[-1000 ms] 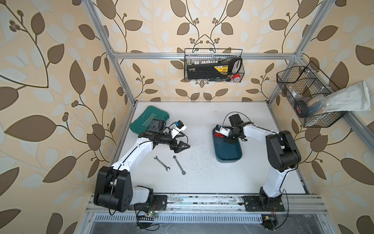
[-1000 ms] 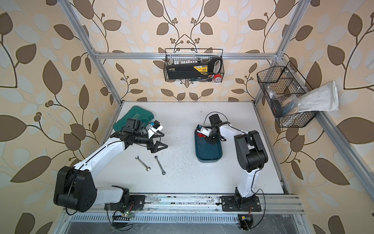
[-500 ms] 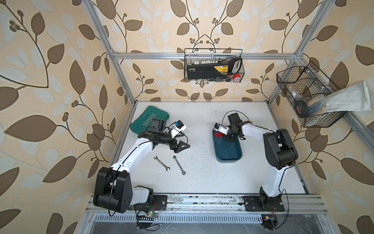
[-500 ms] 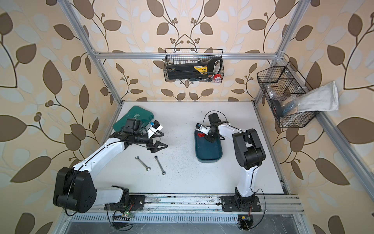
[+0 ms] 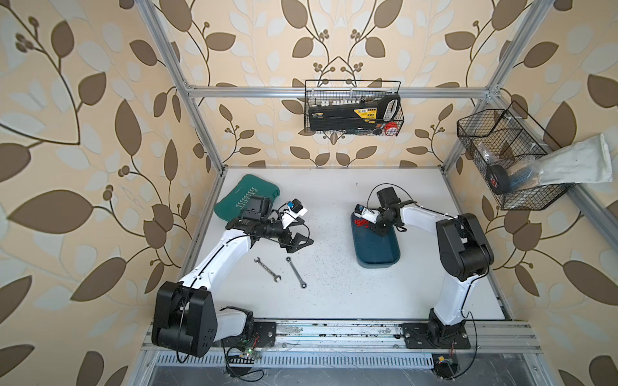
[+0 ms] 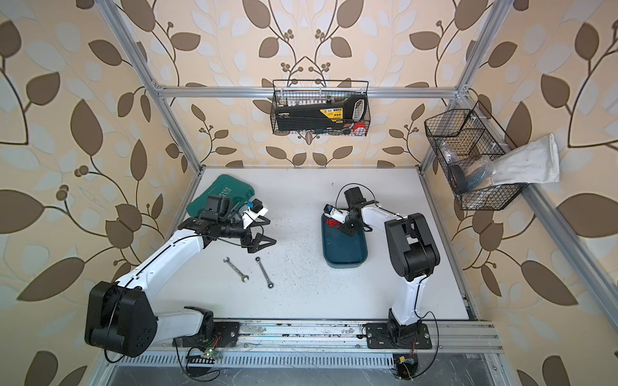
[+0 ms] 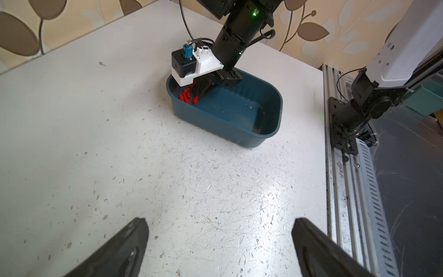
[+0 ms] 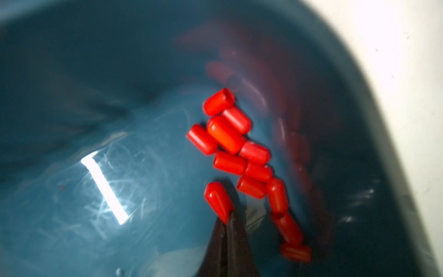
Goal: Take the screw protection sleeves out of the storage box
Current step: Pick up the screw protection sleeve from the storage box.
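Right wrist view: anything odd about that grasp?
Yes. The right gripper pinches one sleeve only by its end, squashing it into a wedge; it sticks out skewed. The other sleeves lie loose in the storage box.

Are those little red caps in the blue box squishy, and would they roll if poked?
Probably squishy: the sleeve pinched by the right fingers looks squashed into a wedge. The loose screw protection sleeves are round cylinders lying down, so they'd likely roll, but the storage box wall should stop them.
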Robot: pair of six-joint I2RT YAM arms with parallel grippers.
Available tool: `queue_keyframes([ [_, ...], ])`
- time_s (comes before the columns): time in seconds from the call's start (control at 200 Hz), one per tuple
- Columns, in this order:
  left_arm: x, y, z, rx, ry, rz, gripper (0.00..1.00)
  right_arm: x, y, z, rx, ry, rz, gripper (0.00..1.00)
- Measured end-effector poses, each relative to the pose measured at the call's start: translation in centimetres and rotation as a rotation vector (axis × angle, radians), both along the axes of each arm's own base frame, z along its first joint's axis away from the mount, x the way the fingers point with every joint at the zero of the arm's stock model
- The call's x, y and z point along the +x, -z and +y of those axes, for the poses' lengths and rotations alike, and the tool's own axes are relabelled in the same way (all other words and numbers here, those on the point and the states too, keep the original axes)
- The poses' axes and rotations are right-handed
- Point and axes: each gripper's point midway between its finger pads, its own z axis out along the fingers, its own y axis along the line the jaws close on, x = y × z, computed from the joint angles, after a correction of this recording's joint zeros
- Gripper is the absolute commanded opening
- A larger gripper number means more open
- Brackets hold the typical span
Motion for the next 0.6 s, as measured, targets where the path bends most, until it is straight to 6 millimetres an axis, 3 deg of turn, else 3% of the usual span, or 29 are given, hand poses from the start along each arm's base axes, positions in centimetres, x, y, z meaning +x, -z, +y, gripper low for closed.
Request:
queue_keyframes([
  [0.395,0.1,0.2,0.1,0.013,-0.007,-0.005,0.99,-1.8,-3.9,0.1,0.054,0.002,-0.032,0.0],
  [0.505,0.2,0.2,0.2,0.018,-0.012,-0.006,0.99,-2.5,-5.3,1.1,0.092,0.001,-0.03,0.0],
  [0.6,0.6,0.3,0.5,0.024,-0.03,-0.009,0.99,-3.4,-7.0,3.6,0.127,-0.04,-0.039,0.0],
])
